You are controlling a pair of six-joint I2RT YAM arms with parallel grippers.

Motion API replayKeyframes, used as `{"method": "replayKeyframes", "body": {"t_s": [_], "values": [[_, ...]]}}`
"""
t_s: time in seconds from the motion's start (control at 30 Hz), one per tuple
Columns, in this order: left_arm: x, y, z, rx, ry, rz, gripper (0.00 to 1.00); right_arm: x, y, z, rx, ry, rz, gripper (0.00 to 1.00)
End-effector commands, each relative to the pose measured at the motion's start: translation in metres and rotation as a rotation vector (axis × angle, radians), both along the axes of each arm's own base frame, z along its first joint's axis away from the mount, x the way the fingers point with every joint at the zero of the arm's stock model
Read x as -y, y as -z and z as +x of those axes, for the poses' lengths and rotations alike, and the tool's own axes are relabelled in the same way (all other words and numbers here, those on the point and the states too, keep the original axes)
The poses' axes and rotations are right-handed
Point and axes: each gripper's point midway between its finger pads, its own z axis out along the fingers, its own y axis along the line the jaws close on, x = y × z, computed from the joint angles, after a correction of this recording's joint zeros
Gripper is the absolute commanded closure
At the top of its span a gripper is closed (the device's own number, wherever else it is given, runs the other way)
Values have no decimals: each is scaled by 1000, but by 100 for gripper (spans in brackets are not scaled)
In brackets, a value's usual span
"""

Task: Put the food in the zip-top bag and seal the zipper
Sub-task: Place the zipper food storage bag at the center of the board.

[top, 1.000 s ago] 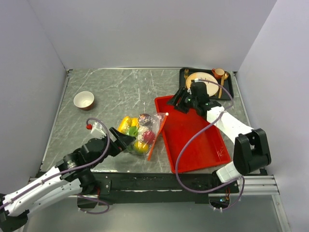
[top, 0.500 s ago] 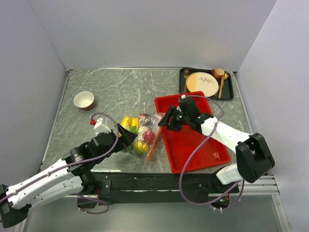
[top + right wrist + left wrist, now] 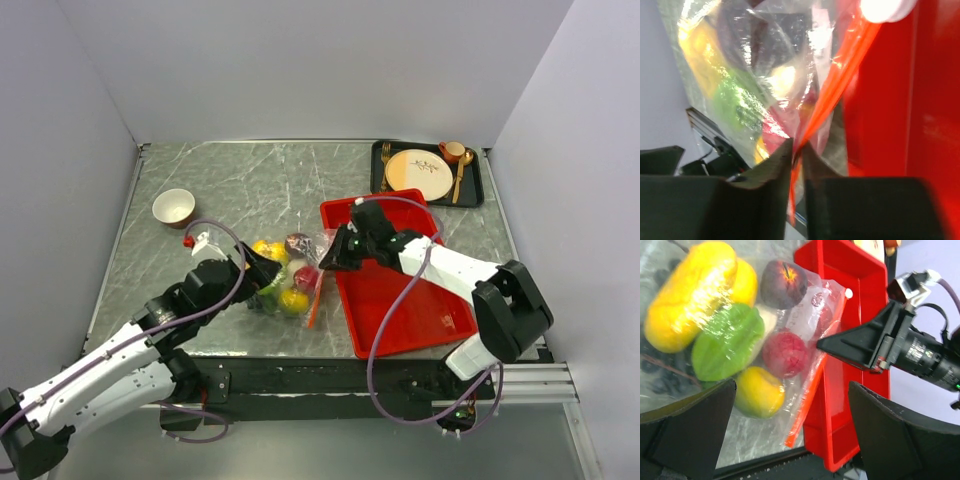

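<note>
Sealing looks like the step in hand. The food (image 3: pixel 730 335), yellow, green and red pieces plus a dark peach, is already inside the zip-top bag (image 3: pixel 285 275), which lies directly ahead of my left claw (image 3: pixel 792 384). That claw's fingers are spread wide on either side of the bag's near end and grip nothing.

My right claw (image 3: pixel 797 146) is pressed together on the zipper (image 3: pixel 815 385), pinching the orange-red strip part-way along. The white slider (image 3: pixel 848 293) sits beyond its fingertips at the strip's far end, and the red tray (image 3: pixel 400 300) is close on its right.

Next, I reckon the right claw must run along the strip or take the slider. The left claw should clamp the bag first, or the floppy plastic will drag along with the pull.
</note>
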Motion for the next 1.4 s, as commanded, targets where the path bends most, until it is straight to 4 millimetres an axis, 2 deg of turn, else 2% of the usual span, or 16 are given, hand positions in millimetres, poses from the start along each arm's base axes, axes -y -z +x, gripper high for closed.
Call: {"method": "replayKeyframes", "body": {"t_s": [0.0,0.03,0.1,0.13,0.17,0.23,0.27,0.4,0.63,0.93,1.17,1.37], "values": [[-12,-20,5,36,-21,-7,1,-25,-35,16,107,-58,36,94],[-16,-20,7,36,-34,-5,1,-30,-34,15,99,-80,39,95],[-23,-20,8,37,-55,-3,1,-43,-46,18,129,-126,55,96],[-26,-20,8,37,-64,-1,1,-51,-40,12,108,-163,45,96],[-30,-21,9,40,-83,3,1,-62,-52,14,136,-204,56,97],[-45,-16,6,4,-160,9,1,-76,-47,6,116,-261,30,98],[-57,-20,8,10,-224,6,1,-85,-60,7,149,-291,42,98],[-84,-39,0,92,-311,-40,1,-112,-81,-5,188,-369,83,98],[-119,-38,-14,80,-430,-10,1,-144,-133,-18,262,-489,240,98],[-128,-34,-19,65,-478,-45,1,-158,-180,-27,304,-573,359,97],[-137,-29,-24,51,-524,-76,1,-164,-196,-36,307,-614,403,96],[-145,-31,-27,54,-554,-78,1,-178,-220,-34,310,-619,498,95]]}}
